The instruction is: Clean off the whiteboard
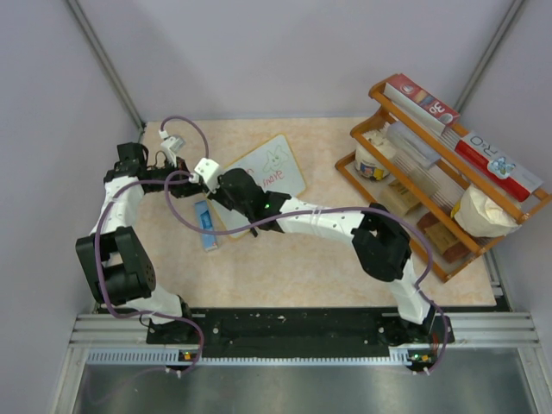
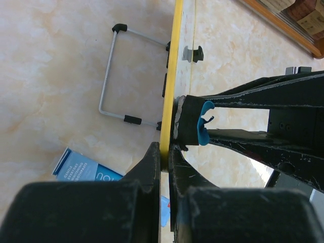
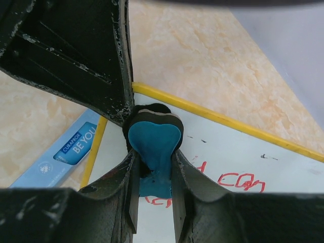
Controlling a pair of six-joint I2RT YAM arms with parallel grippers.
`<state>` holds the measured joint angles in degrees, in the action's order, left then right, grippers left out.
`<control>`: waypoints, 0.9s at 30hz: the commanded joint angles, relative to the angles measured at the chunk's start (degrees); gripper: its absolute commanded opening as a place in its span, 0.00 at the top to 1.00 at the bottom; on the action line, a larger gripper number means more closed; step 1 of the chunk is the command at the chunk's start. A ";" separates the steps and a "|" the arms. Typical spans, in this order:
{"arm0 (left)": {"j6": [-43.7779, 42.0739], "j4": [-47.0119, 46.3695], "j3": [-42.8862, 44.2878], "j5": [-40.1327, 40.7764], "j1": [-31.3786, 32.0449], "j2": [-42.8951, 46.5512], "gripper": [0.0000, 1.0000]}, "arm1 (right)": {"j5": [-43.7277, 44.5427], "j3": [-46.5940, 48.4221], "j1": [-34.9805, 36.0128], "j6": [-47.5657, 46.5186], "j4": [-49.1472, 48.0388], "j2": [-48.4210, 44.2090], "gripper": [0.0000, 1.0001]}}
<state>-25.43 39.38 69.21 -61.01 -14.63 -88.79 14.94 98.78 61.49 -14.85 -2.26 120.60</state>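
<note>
The whiteboard [image 1: 274,166] stands tilted at the back middle of the table, with red writing and a small drawing on its white face [image 3: 253,167]. My left gripper [image 2: 164,150] is shut on its yellow frame edge [image 2: 175,61], near the board's upper left corner [image 1: 210,175]. My right gripper [image 3: 154,158] is shut on the blue-and-black eraser [image 3: 154,143] and presses it against the board's face beside that corner. In the left wrist view the eraser [image 2: 202,129] shows right next to the frame. The board's wire stand [image 2: 109,76] sticks out behind it.
A narrow blue box [image 1: 205,226] lies on the table just left of the board, also seen as the blue box [image 3: 76,147] in the right wrist view. A wooden rack [image 1: 435,177] with boxes, a cup and a bag fills the right side.
</note>
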 commanded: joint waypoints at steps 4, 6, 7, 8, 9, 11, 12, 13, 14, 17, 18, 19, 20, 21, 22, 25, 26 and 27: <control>-5.33 3.51 -0.83 0.37 1.19 -0.85 1.00 | 2.64 -0.68 -4.01 0.61 -3.53 1.13 1.00; -6.29 4.39 -0.22 0.02 1.19 -1.38 1.00 | 2.81 -2.27 -4.63 0.61 -4.33 0.87 1.00; -6.38 4.66 0.05 0.02 1.19 -1.47 1.00 | 3.25 -2.71 -5.41 0.61 -5.11 0.78 1.00; -6.65 5.35 0.22 0.02 1.27 -1.82 1.00 | 3.34 -3.24 -5.68 0.61 -5.73 0.52 1.00; -7.08 5.54 0.57 0.10 1.19 -1.91 1.00 | 3.43 -3.77 -6.03 0.61 -6.17 0.34 1.00; -7.44 5.97 0.92 0.28 1.27 -2.08 1.00 | 3.78 -5.00 -7.09 0.61 -6.96 -0.18 1.00; -7.61 6.06 1.10 0.37 1.27 -2.09 1.00 | 3.87 -5.44 -7.44 0.61 -7.23 -0.45 1.00; -7.70 6.06 1.19 0.46 1.27 -2.26 1.00 | 4.04 -6.40 -7.70 0.61 -7.58 -0.80 1.00; -7.88 6.24 1.19 0.54 1.27 -2.26 1.00 | 4.13 -6.93 -8.49 0.61 -8.36 -0.97 1.00; -8.40 6.59 1.45 0.63 1.27 -2.26 1.00 | 4.48 -8.43 -9.90 0.44 -9.51 -1.50 1.00; -8.49 6.77 1.54 0.72 1.19 -2.35 1.00 | 4.57 -9.04 -10.25 0.44 -9.69 -1.59 1.00; -8.76 6.77 1.54 0.81 1.27 -2.35 1.00 | 4.66 -9.31 -10.69 0.35 -9.86 -1.59 1.00; -8.85 6.85 1.63 0.90 1.27 -2.35 1.00 | 4.75 -9.57 -10.95 0.26 -10.13 -1.77 1.00; -8.93 6.94 1.63 0.98 1.19 -2.35 1.00 | 4.92 -10.01 -11.83 0.17 -10.65 -1.94 1.00; -9.11 7.03 1.72 1.07 1.19 -2.35 1.00 | 5.10 -10.27 -12.10 0.17 -10.83 -1.86 1.00; -9.37 7.29 1.81 1.16 1.19 -2.61 1.00 | 5.45 -10.89 -13.59 -0.26 -11.62 -2.03 1.00; -9.46 7.47 1.81 1.16 1.36 -2.70 1.00 | 5.45 -11.07 -13.94 -0.27 -11.71 -2.12 1.00; -9.64 7.47 1.81 1.25 1.19 -2.79 1.00 | 5.54 -11.24 -14.29 -0.35 -11.89 -2.03 1.00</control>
<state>-27.27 40.58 71.02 -59.72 -14.66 -91.22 13.96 89.58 52.51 -13.89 -14.15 118.10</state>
